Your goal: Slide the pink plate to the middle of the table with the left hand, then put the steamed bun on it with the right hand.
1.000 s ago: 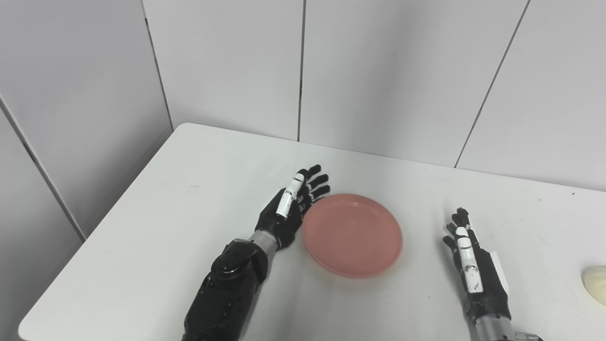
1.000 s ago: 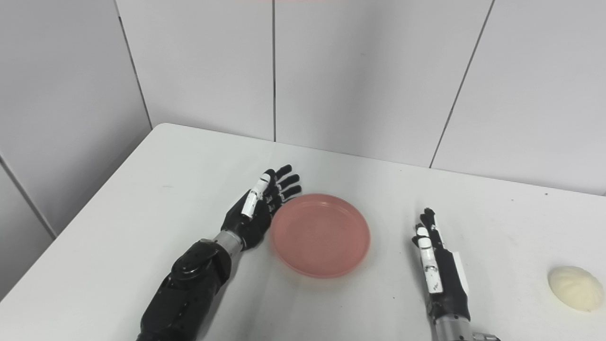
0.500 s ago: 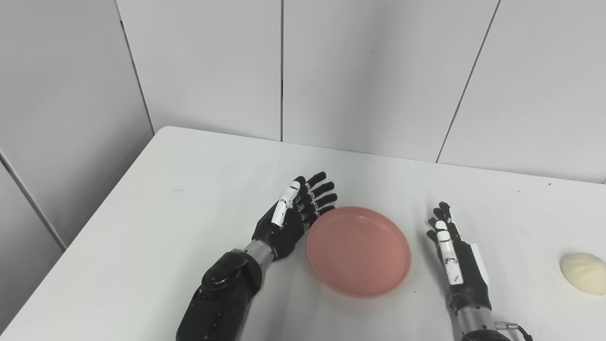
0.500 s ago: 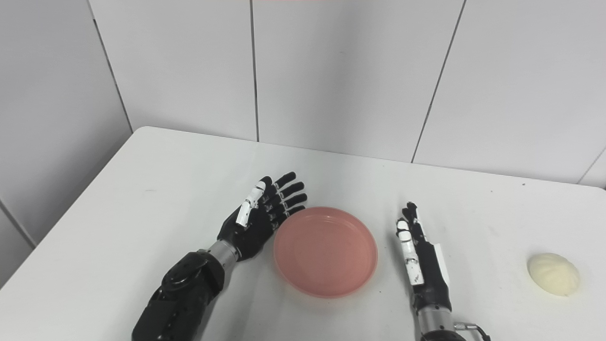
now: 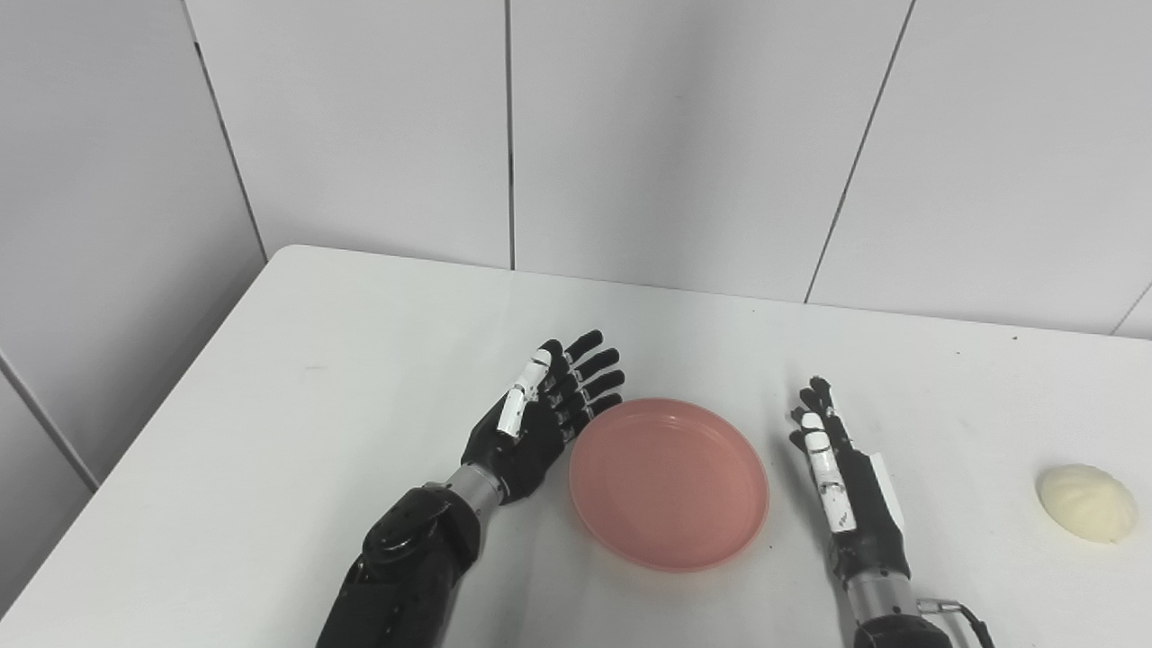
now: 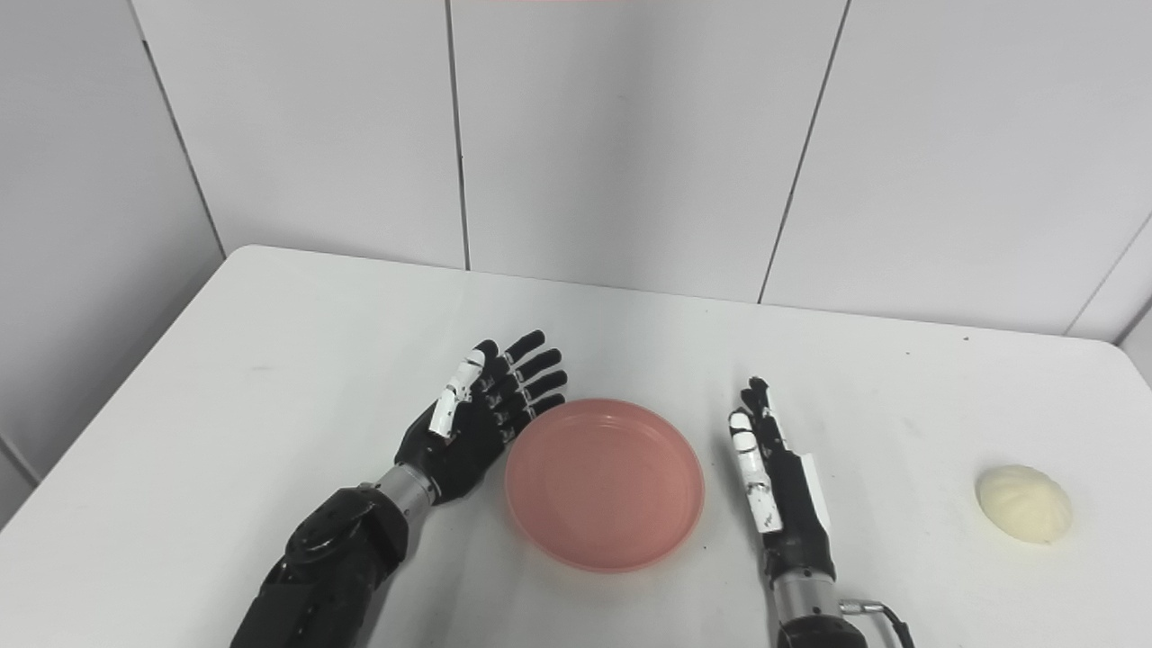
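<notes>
The pink plate (image 5: 668,482) lies flat on the white table (image 5: 360,360), near the front middle, with nothing on it. My left hand (image 5: 540,414) stands on edge just left of the plate, palm toward its rim, fingers spread and open; I cannot tell whether it touches the rim. My right hand (image 5: 841,477) is open too, on edge to the right of the plate with a small gap. The pale steamed bun (image 6: 1024,502) sits on the table far to the right, well beyond the right hand.
Grey wall panels (image 5: 684,135) rise behind the table's far edge. The table's left edge runs diagonally toward the front left corner. Bare tabletop lies between the right hand and the bun.
The camera has panned right, bringing the whole bun into view. The left hand has drawn slightly back from the plate's rim; the right hand has shifted nearer the plate.
</notes>
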Controlling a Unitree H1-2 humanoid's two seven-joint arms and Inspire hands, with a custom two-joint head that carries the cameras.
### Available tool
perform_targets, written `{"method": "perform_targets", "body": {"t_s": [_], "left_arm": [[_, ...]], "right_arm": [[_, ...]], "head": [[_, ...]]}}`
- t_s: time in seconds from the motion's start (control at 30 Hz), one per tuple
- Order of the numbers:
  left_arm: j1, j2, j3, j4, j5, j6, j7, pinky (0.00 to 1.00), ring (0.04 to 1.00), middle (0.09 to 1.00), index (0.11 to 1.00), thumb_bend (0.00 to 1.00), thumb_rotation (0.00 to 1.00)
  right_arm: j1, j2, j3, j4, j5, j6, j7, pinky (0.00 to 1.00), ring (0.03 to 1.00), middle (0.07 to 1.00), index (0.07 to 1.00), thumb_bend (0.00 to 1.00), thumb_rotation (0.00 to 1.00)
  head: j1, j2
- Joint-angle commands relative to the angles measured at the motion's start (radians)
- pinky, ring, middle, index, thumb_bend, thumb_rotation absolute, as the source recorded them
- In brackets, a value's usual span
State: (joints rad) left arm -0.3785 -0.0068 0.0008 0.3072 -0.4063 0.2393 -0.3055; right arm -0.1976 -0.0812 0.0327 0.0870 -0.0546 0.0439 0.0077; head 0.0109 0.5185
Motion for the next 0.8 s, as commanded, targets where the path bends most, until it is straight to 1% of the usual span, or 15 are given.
{"method": "perform_targets", "body": {"t_s": [0.0,0.13,0.2,0.27,0.3,0.37,0.4,0.5,0.57,0.6,0.7,0.73,0.77], "left_arm": [[0.055,0.018,-0.003,0.055,0.033,0.072,0.027,0.92,0.911,0.921,0.916,0.40,1.00],[0.059,0.021,-0.001,0.048,0.043,0.056,0.034,0.92,0.912,0.923,0.923,0.40,1.00],[0.060,0.022,0.001,0.046,0.049,0.053,0.043,0.92,0.916,0.926,0.926,0.40,1.00],[0.062,0.021,0.005,0.042,0.054,0.056,0.053,0.91,0.909,0.920,0.920,0.40,1.00],[0.063,0.020,0.007,0.038,0.055,0.058,0.055,0.91,0.906,0.918,0.918,0.40,1.00],[0.065,0.020,0.011,0.036,0.056,0.057,0.051,0.91,0.907,0.919,0.917,0.40,1.00],[0.065,0.023,0.012,0.041,0.058,0.051,0.048,0.91,0.907,0.919,0.917,0.40,1.00],[0.063,0.029,0.015,0.046,0.065,0.041,0.044,0.91,0.906,0.918,0.917,0.41,1.00],[0.063,0.032,0.017,0.050,0.067,0.038,0.042,0.90,0.905,0.917,0.917,0.41,1.00],[0.062,0.034,0.018,0.052,0.067,0.037,0.041,0.90,0.904,0.916,0.916,0.41,1.00],[0.060,0.040,0.023,0.060,0.060,0.038,0.035,0.90,0.902,0.913,0.915,0.41,1.00],[0.059,0.042,0.024,0.062,0.058,0.039,0.034,0.90,0.902,0.914,0.915,0.41,1.00],[0.059,0.047,0.024,0.067,0.057,0.037,0.029,0.90,0.902,0.914,0.915,0.41,1.00]], "right_arm": [[0.026,0.010,0.005,0.021,0.003,0.062,0.011,0.92,0.948,0.972,0.985,0.27,1.00],[0.023,0.011,0.001,0.015,0.001,0.058,0.005,0.92,0.947,0.971,0.985,0.28,1.00],[0.021,0.008,0.002,0.006,-0.015,0.041,-0.007,0.91,0.940,0.965,0.980,0.29,1.00],[0.019,0.003,0.000,-0.017,-0.040,0.029,-0.023,0.90,0.929,0.955,0.971,0.31,1.00],[0.018,0.002,-0.003,-0.033,-0.047,0.027,-0.029,0.89,0.924,0.951,0.968,0.31,1.00],[0.014,-0.001,-0.009,-0.052,-0.065,0.014,-0.045,0.88,0.907,0.934,0.953,0.30,1.00],[0.011,-0.008,-0.011,-0.077,-0.094,0.011,-0.058,0.86,0.885,0.918,0.941,0.35,1.00],[-0.003,-0.037,-0.015,-0.146,-0.178,0.014,-0.079,0.82,0.864,0.902,0.927,0.40,1.00],[-0.009,-0.046,-0.018,-0.169,-0.211,0.018,-0.087,0.80,0.861,0.900,0.925,0.43,1.00],[-0.014,-0.054,-0.022,-0.187,-0.226,0.024,-0.088,0.78,0.849,0.896,0.922,0.45,1.00],[-0.030,-0.076,-0.037,-0.232,-0.262,0.026,-0.091,0.76,0.844,0.905,0.914,0.46,0.99],[-0.032,-0.080,-0.041,-0.240,-0.271,0.022,-0.093,0.74,0.828,0.898,0.902,0.46,0.96],[-0.038,-0.092,-0.049,-0.260,-0.296,0.019,-0.102,0.73,0.822,0.896,0.898,0.46,0.96]], "head": [[0.001,0.001],[-0.017,0.001],[-0.047,-0.001],[-0.047,-0.001],[-0.068,-0.004],[-0.083,-0.006],[-0.096,-0.009],[-0.111,-0.012],[-0.137,-0.019],[-0.137,-0.019],[-0.160,-0.026],[-0.160,-0.026],[-0.175,-0.031]]}}
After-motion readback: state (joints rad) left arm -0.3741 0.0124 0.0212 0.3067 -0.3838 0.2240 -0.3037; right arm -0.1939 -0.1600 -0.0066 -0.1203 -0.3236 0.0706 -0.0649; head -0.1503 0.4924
